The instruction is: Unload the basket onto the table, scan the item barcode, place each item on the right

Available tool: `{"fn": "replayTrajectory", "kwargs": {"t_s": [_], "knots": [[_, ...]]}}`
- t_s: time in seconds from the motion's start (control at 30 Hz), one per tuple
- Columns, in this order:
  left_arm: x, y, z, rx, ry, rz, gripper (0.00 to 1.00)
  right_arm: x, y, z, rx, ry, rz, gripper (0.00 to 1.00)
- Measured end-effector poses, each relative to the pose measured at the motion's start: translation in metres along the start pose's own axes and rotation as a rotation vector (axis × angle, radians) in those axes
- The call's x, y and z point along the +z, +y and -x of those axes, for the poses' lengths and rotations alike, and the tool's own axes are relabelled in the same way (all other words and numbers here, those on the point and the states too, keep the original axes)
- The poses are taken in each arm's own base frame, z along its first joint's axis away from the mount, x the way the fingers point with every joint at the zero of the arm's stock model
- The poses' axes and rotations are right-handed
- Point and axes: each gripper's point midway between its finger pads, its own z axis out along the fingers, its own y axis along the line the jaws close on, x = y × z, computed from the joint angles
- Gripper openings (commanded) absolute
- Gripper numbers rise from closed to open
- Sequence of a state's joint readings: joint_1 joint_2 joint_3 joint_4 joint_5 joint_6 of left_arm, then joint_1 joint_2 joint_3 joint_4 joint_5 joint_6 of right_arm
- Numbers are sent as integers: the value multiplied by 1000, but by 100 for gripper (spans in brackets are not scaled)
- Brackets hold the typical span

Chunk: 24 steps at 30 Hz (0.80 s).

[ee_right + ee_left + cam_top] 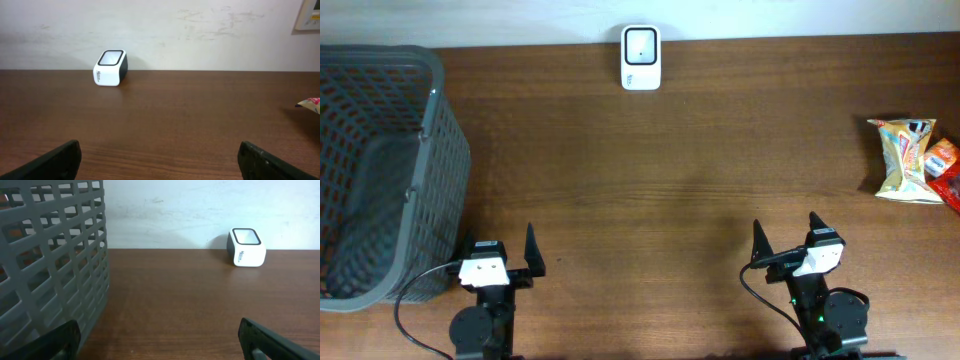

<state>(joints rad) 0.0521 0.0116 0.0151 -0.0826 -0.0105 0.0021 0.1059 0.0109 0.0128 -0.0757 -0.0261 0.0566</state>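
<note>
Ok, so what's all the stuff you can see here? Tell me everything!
basket: one, grey, left end of the table
scanner: one, white with a black top, far edge, middle
snack bag: one, yellow, right end
small packets: number unclear, red and orange, beside the snack bag, cut off by the picture edge
table: one, brown wood
left gripper: one, black fingers, near edge, open, empty
right gripper: one, black fingers, near edge, open, empty
</note>
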Motion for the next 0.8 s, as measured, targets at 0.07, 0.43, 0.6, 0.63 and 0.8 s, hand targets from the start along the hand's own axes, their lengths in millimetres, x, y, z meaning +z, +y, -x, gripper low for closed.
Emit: {"fn": "replayTrajectory", "kwargs": {"t_s": [0.07,0.43,0.6,0.63,0.8], "knots": [[0,0,0,-3,0,0,99,0,0,0,-1,0,0,99],[0,1,0,-30,0,2,99,0,0,0,-1,0,0,99],[0,1,0,-33,0,2,99,0,0,0,0,0,0,98],[0,1,0,-33,0,2,99,0,0,0,-1,0,0,99],[0,1,0,-33,0,2,99,0,0,0,0,0,0,99]]}}
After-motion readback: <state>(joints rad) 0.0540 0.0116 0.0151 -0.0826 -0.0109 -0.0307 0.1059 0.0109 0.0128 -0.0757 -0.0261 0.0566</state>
